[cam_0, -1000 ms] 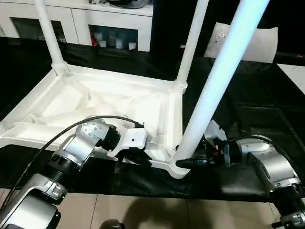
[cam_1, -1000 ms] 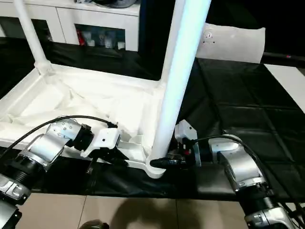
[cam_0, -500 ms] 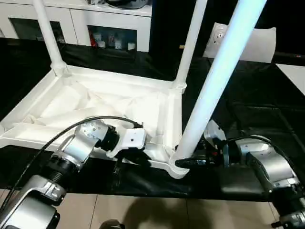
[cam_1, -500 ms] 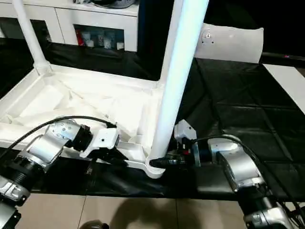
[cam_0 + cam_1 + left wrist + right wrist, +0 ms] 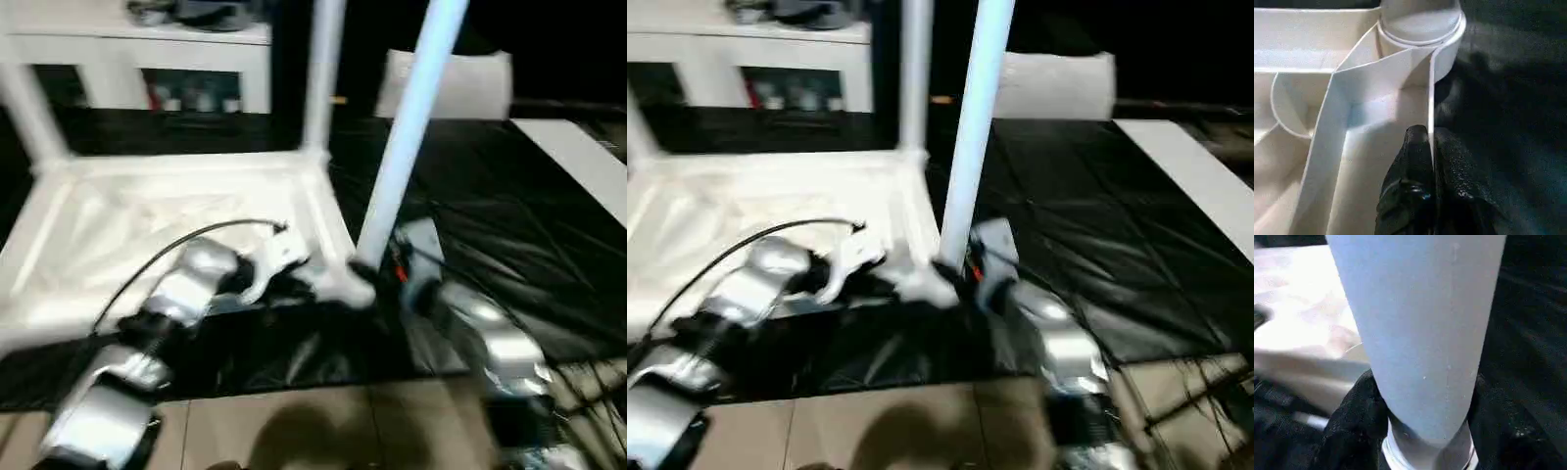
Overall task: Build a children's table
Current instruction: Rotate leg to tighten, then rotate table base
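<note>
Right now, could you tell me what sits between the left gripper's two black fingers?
The tabletop's thin upright rim, pinched between both fingers in the left wrist view.

white tabletop (image 5: 147,211) lies upside down on black sheeting, ribbed underside up, low rim all round. three white tubular legs stand upright in round corner sockets: near-corner leg (image 5: 407,122), far leg (image 5: 320,73), far-left leg (image 5: 24,113). near leg is seated in its socket (image 5: 1420,24), tapering upward.

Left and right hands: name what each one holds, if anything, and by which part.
The left hand pinches the tabletop's side wall just short of a corner socket. The right hand clasps a leg at its lower end.
</note>
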